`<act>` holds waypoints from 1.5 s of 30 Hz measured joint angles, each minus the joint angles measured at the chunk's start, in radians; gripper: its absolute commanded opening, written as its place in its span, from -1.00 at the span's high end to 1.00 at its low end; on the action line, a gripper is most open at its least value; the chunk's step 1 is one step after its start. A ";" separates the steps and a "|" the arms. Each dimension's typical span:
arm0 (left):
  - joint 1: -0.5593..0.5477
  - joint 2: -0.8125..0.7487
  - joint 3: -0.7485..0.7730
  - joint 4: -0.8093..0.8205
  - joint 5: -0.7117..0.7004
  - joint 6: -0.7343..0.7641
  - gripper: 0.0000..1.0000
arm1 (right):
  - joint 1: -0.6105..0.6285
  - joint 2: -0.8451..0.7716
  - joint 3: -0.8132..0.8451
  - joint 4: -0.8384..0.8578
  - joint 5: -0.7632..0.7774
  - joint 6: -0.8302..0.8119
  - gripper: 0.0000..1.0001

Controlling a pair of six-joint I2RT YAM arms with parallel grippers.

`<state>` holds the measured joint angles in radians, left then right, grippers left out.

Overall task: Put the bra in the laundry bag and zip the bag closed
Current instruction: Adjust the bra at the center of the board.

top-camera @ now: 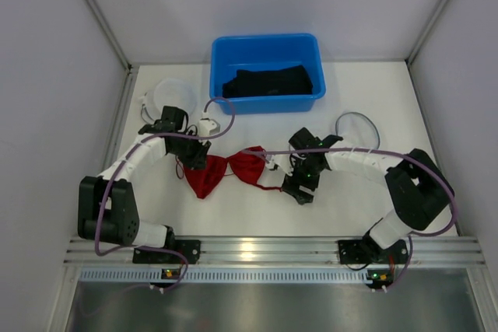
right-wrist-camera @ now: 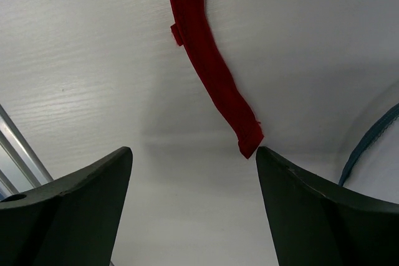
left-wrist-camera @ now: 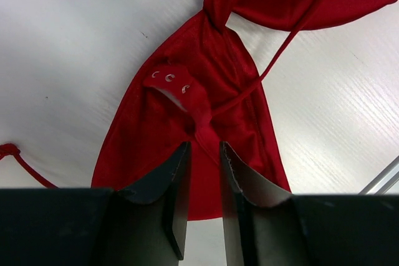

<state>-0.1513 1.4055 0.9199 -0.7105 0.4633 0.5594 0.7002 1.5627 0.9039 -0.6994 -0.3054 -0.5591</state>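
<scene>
Bra point(top-camera: 226, 172), red, lies spread on the white worktop point(top-camera: 257, 219) in front of the blue tub point(top-camera: 264, 40), between both arms. Left pincer point(left-wrist-camera: 204, 147) is nearly closed above one cup, with the hook band point(left-wrist-camera: 181, 88) at its tips; whether it grips is unclear. Right pincer point(right-wrist-camera: 193, 151) gapes wide and holds nothing, and the other band end point(right-wrist-camera: 249, 138) lies flat on the worktop between its fingers.

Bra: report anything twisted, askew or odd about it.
The bra lies spread fairly flat, with its cups side by side and a small twist between them at the centre. The clasp band is folded over one cup, and the other band trails off loose.
</scene>
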 measured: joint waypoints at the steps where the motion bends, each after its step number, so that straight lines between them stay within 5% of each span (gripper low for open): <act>1: 0.000 0.000 0.000 -0.001 0.000 -0.002 0.35 | 0.004 0.003 0.000 0.005 0.007 0.000 -0.62; 8: 0.001 0.000 0.000 -0.002 0.020 -0.010 0.11 | 0.010 0.004 0.003 0.006 0.070 -0.053 -0.60; 16: 0.001 0.000 0.018 -0.010 0.041 -0.032 0.09 | 0.011 0.037 0.061 0.027 0.120 -0.116 -0.49; 27: 0.069 0.000 0.069 -0.012 0.055 -0.057 0.10 | 0.058 0.103 0.080 0.037 0.113 -0.145 1.00; 38: 0.141 0.000 0.111 -0.013 0.129 -0.128 0.05 | 0.161 0.080 0.164 -0.169 -0.307 0.072 1.00; 41: 0.141 0.000 0.111 -0.013 0.144 -0.139 -0.19 | 0.174 0.079 0.190 -0.167 -0.427 0.162 1.00; 45: 0.141 0.000 0.111 -0.013 0.155 -0.150 -0.25 | 0.175 0.080 0.258 -0.149 -0.524 0.276 1.00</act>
<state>-0.0101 1.4055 1.0313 -0.7238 0.6182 0.4095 0.8753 1.6432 1.1618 -0.8482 -0.8295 -0.2829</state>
